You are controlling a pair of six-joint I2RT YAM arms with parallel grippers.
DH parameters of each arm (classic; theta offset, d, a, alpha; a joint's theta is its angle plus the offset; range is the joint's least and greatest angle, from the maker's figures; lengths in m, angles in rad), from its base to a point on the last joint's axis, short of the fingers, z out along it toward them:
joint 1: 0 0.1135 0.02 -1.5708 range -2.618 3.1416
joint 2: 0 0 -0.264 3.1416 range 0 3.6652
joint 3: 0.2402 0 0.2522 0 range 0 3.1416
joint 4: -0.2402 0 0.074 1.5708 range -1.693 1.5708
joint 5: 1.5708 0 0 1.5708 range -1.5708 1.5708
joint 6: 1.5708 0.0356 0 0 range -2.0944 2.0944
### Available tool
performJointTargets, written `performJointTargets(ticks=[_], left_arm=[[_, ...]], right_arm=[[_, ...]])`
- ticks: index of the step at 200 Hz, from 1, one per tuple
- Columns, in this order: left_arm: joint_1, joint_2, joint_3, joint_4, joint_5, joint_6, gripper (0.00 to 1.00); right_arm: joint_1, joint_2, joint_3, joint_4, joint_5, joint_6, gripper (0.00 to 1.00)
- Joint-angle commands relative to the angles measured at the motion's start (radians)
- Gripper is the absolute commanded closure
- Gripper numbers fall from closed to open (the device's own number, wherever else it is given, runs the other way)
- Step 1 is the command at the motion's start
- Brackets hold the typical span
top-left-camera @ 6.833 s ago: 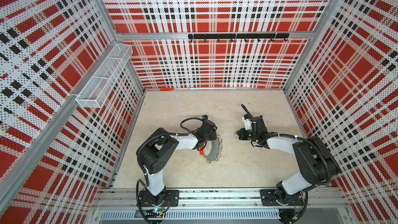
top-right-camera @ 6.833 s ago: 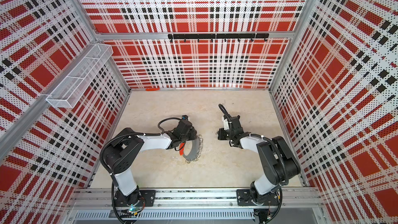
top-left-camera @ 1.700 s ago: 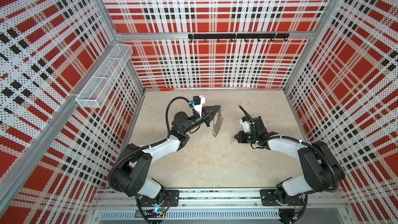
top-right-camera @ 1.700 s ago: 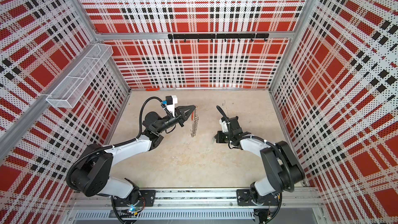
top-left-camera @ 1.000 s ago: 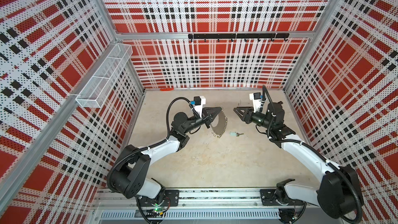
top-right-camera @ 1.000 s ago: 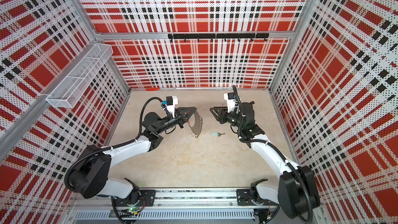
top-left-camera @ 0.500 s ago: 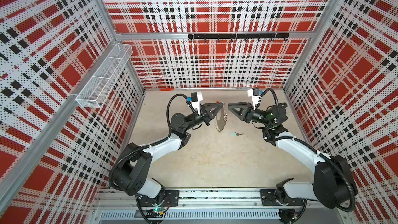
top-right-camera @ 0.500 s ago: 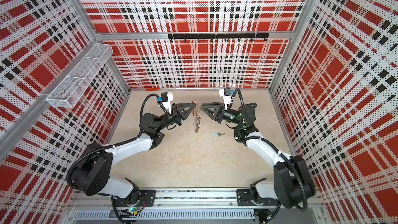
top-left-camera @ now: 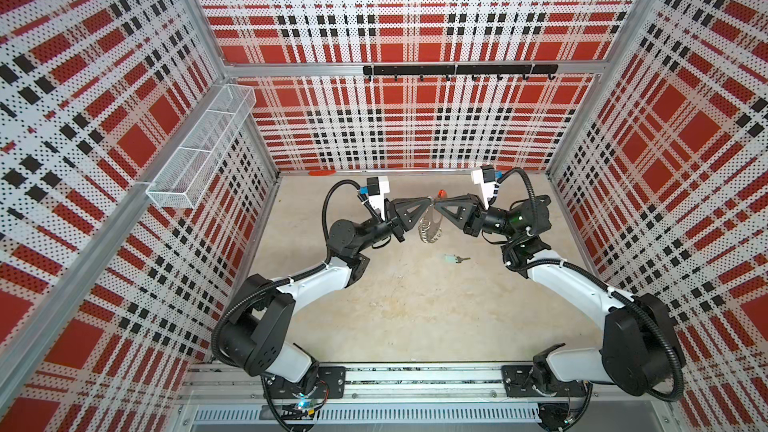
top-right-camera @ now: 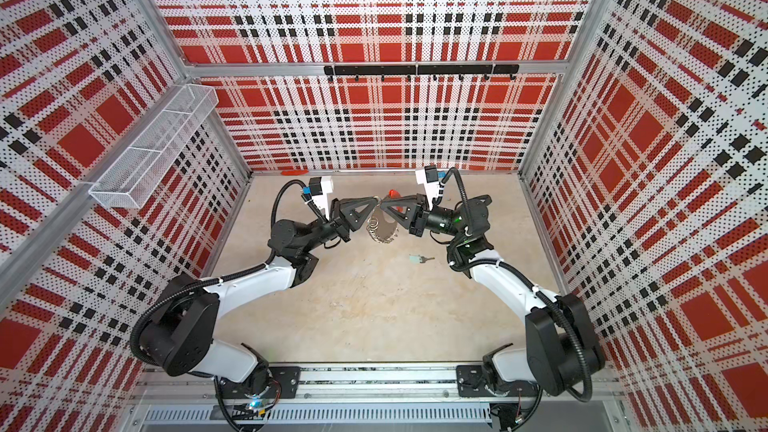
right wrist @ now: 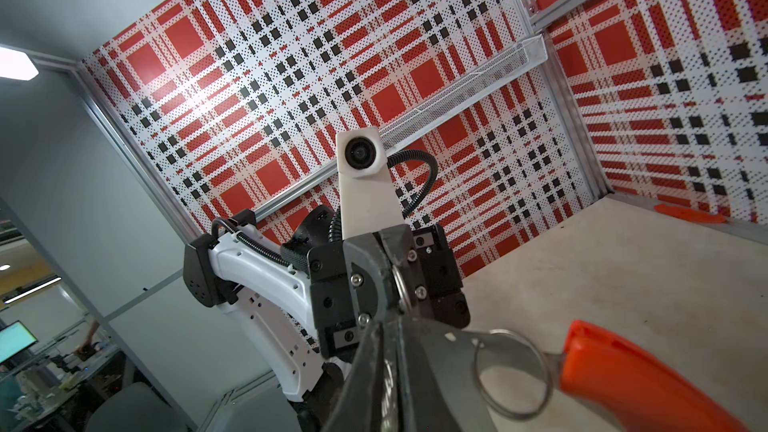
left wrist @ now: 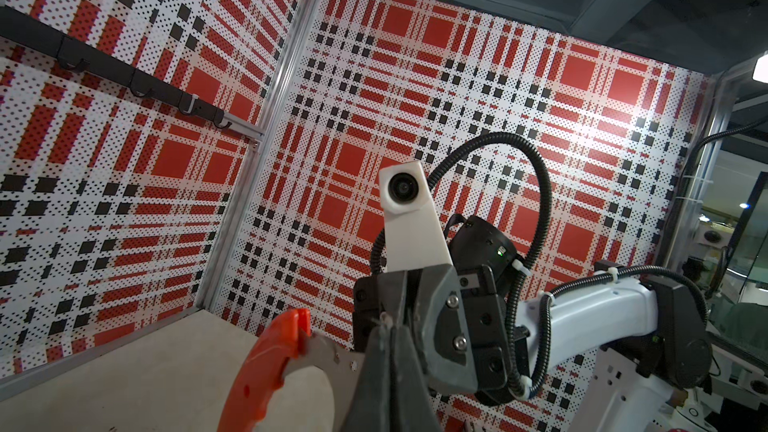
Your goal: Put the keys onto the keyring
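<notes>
My left gripper is clamped on the keyring. The hoop is up off the table and its wire loops dangle under the tips. My right gripper is still slightly open, reaching for the same metal band from the opposite side, nose to nose with the left.

Half a second ago the right jaws were apart and short of the hoop. A second ago that arm was further back. The left has held throughout.

The red section sits just behind the tips, toward the back wall.

The keys lie on the table below the tips, off to the right gripper's side and toward the arm bases. They are apart from both grippers, same spot as a second ago.

In both top views the gripper bodies hide the pinch point itself.

Further out are an orange piece at the foot of the back wall, a hook rail above it, and a wire basket on the left arm's side wall.
</notes>
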Motion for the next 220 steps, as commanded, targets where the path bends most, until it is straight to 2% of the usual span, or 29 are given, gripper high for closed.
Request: performJointTargets(ticks=[1, 57, 107, 117, 132, 150, 220], left_arm=[[-0.01, 0.006, 0.041, 0.038, 0.015, -0.005, 1.0], [-0.013, 0.005, 0.04, 0.041, 0.015, -0.012, 1.0], [-0.018, 0.014, 0.046, 0.047, 0.021, -0.029, 1.0], [-0.016, 0.011, 0.045, 0.048, 0.02, -0.03, 1.0], [-0.011, 0.003, 0.046, 0.048, 0.017, -0.034, 1.0], [-0.004, -0.003, 0.046, 0.048, 0.017, -0.04, 1.0], [-0.013, 0.0, 0.059, 0.048, 0.018, -0.048, 1.0]], right_arm=[[0.02, 0.006, 0.032, -0.026, 0.0, -0.035, 0.92], [0.019, 0.001, 0.042, -0.106, 0.03, -0.101, 0.85], [0.019, 0.01, 0.049, -0.081, 0.014, -0.09, 0.92], [0.018, 0.003, 0.046, -0.105, 0.023, -0.104, 0.9], [0.006, -0.02, 0.032, -0.149, 0.049, -0.132, 0.78], [-0.022, -0.045, 0.007, -0.151, 0.058, -0.131, 0.73], [-0.031, -0.013, 0.02, -0.098, 0.019, -0.079, 0.72]])
